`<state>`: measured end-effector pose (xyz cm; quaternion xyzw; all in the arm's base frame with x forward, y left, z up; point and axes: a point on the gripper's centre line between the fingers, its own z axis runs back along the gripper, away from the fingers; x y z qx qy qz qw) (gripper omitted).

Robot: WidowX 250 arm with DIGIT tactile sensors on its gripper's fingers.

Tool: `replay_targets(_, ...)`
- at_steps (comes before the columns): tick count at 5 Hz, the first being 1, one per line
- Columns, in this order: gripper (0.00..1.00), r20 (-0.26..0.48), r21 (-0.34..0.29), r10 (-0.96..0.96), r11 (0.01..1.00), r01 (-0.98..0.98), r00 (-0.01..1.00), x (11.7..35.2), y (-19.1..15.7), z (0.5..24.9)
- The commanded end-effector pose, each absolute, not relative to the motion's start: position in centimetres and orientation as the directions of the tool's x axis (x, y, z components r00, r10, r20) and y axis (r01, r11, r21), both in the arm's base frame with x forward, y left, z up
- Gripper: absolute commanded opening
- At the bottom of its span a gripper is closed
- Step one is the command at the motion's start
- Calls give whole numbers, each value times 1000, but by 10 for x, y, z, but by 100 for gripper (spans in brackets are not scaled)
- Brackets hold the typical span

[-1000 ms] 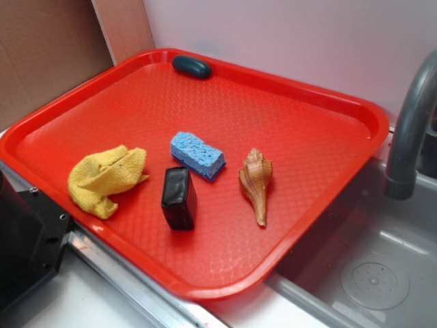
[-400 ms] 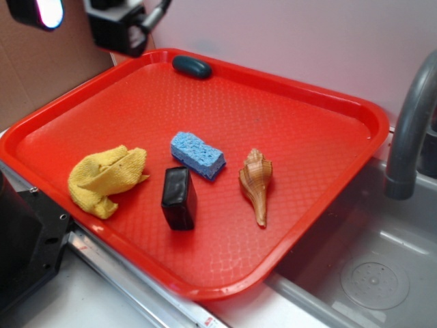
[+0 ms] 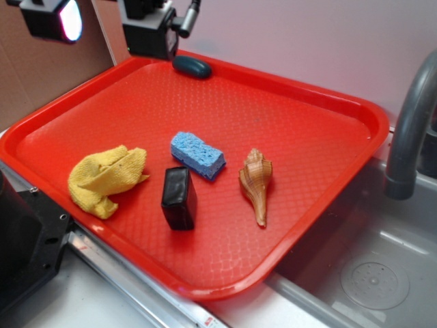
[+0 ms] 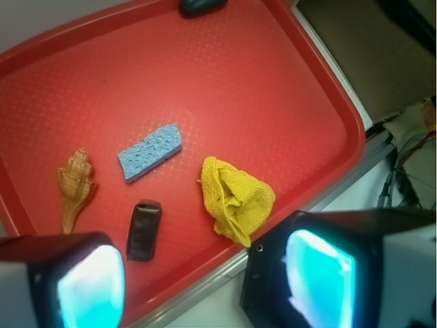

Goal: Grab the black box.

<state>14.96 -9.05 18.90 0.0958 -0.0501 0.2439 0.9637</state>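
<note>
The black box (image 3: 179, 198) lies low and left of centre on the red tray (image 3: 321, 130), just below the blue sponge (image 3: 197, 154), with the yellow cloth (image 3: 106, 178) to its left and the seashell (image 3: 255, 183) to its right. None of them touches it, though the sponge sits close to its upper end.

The gripper (image 3: 102, 20) hangs in the upper left of the exterior frame, high over the tray's far corner near a dark teal lump (image 3: 192, 66). In the wrist view the two jaws stand wide apart at the bottom edge, holding nothing.

The step in hand looks like the approach. To do it well, the arm should travel across to sit directly over the box, turn so the jaws straddle its narrow width rather than its length, and descend straight. The glossy faces may slip, so a low, centred grip seems wise, keeping clear of the sponge.
</note>
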Motion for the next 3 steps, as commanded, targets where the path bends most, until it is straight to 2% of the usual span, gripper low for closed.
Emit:
replay_targets(1,100,160,132,472,860,-493,867,155,-90,197)
replay_targets(2,100,260,95,434,878,-470,863,161,-99,174)
replay_targets(3,100,311,-61,447,890,-452,839,166,-108,156)
